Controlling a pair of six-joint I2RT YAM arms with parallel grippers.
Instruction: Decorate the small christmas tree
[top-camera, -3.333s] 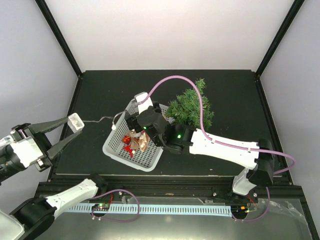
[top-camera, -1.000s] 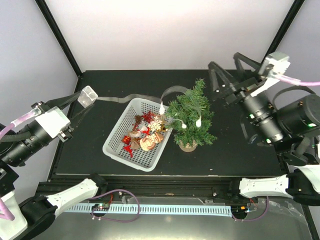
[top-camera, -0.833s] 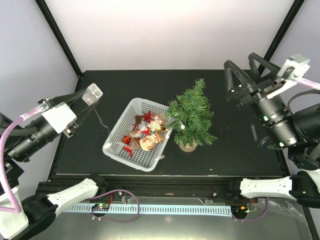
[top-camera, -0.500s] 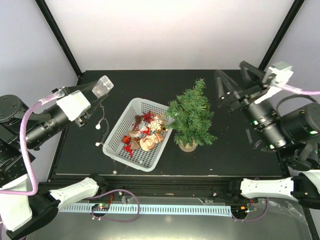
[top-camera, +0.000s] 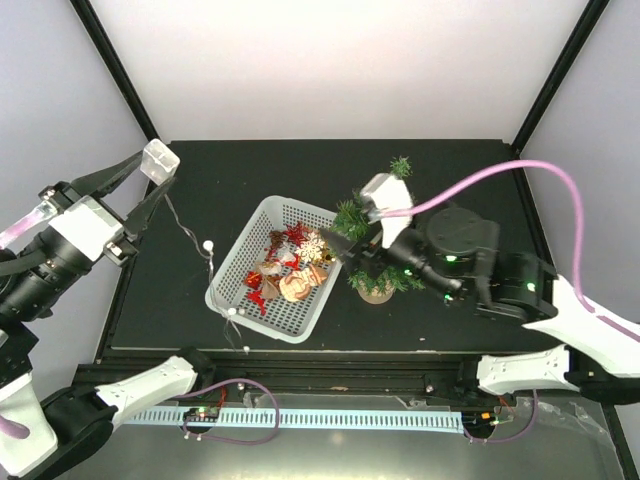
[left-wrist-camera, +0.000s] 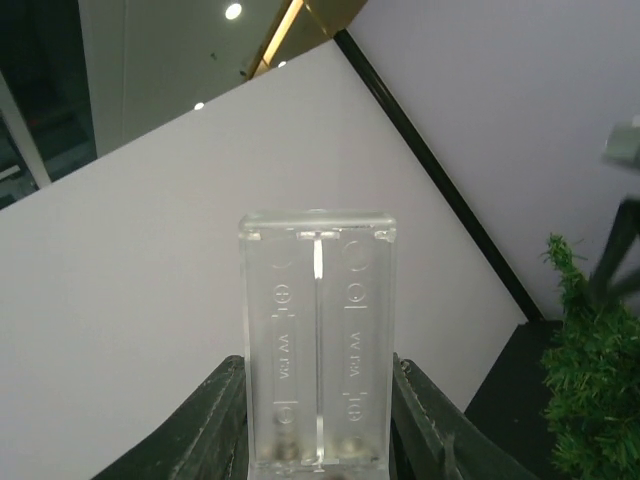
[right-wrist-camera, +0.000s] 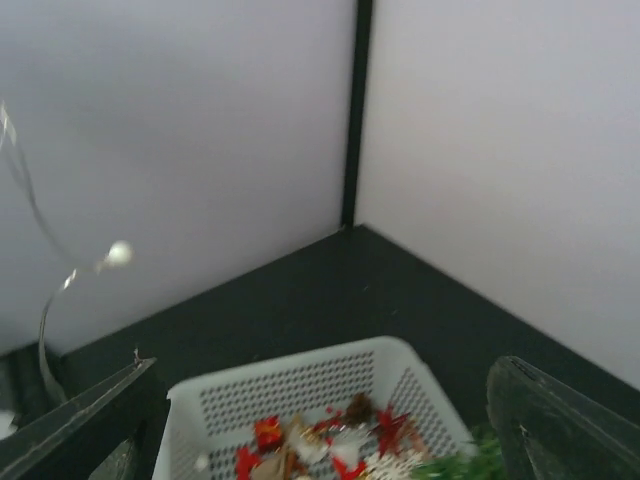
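While pinching clear battery box (left-wrist-camera: 317, 340) in left gripper (top-camera: 158, 168), bulb wire (top-camera: 190, 235) dangling, holds right gripper (right-wrist-camera: 325, 365) wide open, empty, above small christmas tree (top-camera: 350, 216) and basket (top-camera: 225, 285)

white basket (top-camera: 262, 322) on black table (top-camera: 250, 170), ornaments (top-camera: 285, 272) inside | clear battery case (left-wrist-camera: 317, 340) raised, left | bulb wire (top-camera: 208, 245) dangling beside basket

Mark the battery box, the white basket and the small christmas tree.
battery box (left-wrist-camera: 318, 340): left wrist view, middle of its clear face.
white basket (top-camera: 236, 258): top view, its left mesh wall.
small christmas tree (left-wrist-camera: 590, 400): left wrist view, its green branches.
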